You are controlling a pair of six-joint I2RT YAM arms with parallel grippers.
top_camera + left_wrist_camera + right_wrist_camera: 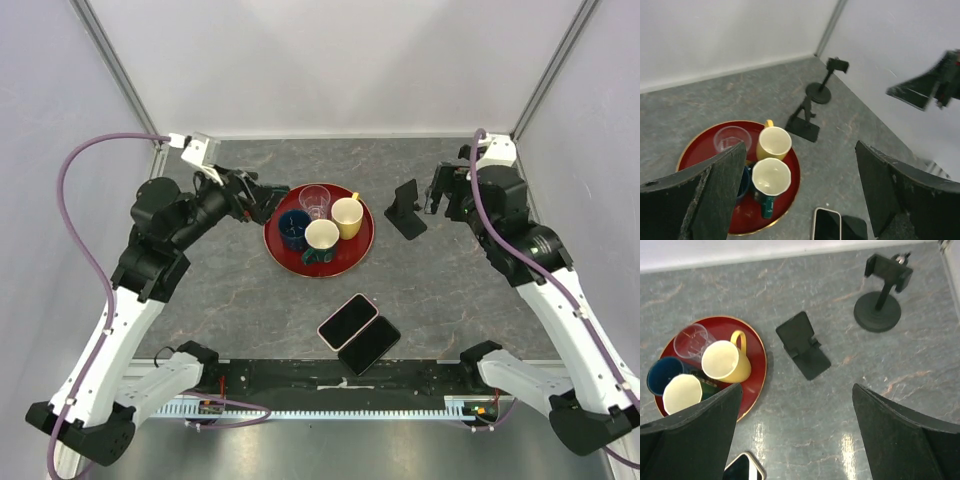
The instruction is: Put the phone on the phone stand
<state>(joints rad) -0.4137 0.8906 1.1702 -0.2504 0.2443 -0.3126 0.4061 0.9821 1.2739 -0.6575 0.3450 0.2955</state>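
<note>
Well, we held our left pincer (268, 202) and right pincer (436, 195) wide apart, gripping nothing, ready to grab; the phone (347, 320) lay flat on the surface (220, 290), well apart from the phone stand (405, 210).

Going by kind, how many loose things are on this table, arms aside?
Phones: 2, light-edged phone, black phone
Stands: 2, folding stand, clamp stand
Cups: 4, glass, yellow mug, navy cup, green mug
Tray: 1
Total: 9
</note>
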